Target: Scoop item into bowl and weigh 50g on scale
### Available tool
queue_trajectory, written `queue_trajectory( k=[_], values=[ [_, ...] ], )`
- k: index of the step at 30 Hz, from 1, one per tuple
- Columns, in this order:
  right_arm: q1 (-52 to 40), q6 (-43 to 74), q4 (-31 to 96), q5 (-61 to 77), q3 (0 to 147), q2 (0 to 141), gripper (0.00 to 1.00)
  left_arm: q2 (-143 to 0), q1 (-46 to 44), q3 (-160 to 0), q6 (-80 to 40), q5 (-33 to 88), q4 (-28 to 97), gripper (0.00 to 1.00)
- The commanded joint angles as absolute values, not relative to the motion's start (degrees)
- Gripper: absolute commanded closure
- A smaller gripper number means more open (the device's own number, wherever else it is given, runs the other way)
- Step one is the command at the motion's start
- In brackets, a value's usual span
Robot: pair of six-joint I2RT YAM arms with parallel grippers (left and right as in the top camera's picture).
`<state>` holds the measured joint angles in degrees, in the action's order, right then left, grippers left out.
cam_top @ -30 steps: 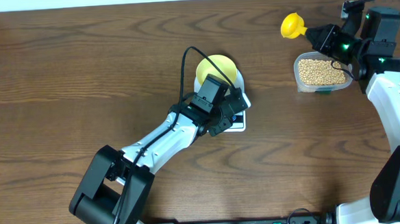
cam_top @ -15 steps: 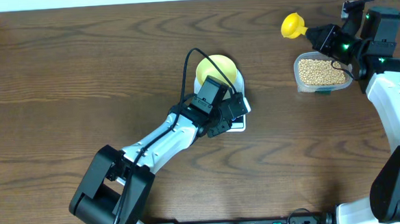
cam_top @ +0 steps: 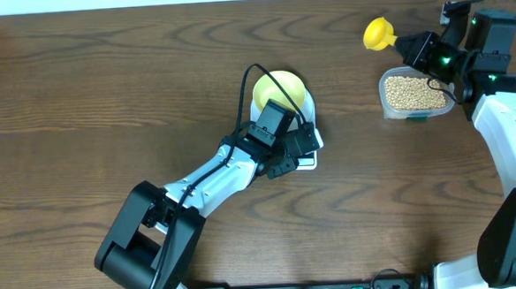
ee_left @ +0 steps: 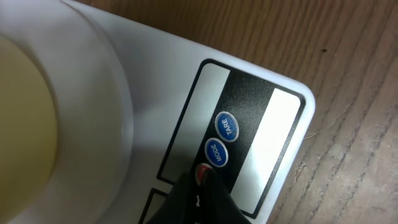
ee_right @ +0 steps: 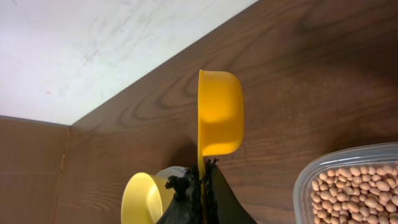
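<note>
Bowl sits on scale, tub well apart.

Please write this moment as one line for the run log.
left jaws: shut, tip at red button of scale | bowl: on scale | right jaws: shut on yellow scoop, beside tub of beans

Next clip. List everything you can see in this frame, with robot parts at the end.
bowl: one, pale yellow-green, on the scale
scale: one, white, mid-table
buttons: three, two blue and one red, on the scale's panel
beans: many, tan, in the tub
tub: one, clear plastic, far right of the table
scoop: one, yellow, held beside the tub
table: one, dark brown wood
left gripper: black, shut, tip at the red button
right gripper: black, shut on the scoop's handle
</note>
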<state>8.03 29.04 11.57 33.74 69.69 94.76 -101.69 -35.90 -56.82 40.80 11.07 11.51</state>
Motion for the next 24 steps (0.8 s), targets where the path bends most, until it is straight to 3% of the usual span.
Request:
queue_trajectory(
  k=[1, 24],
  values=[
    [8.3, 28.0, 11.7, 33.5, 70.9, 93.3, 0.99, -102.7, -35.7, -56.3, 41.6, 13.0, 11.4, 0.92],
    [8.3, 27.5, 13.0, 33.5, 70.9, 93.3, 0.99, -104.9, -35.1, -56.3, 41.5, 13.0, 8.7, 0.92]
  ],
)
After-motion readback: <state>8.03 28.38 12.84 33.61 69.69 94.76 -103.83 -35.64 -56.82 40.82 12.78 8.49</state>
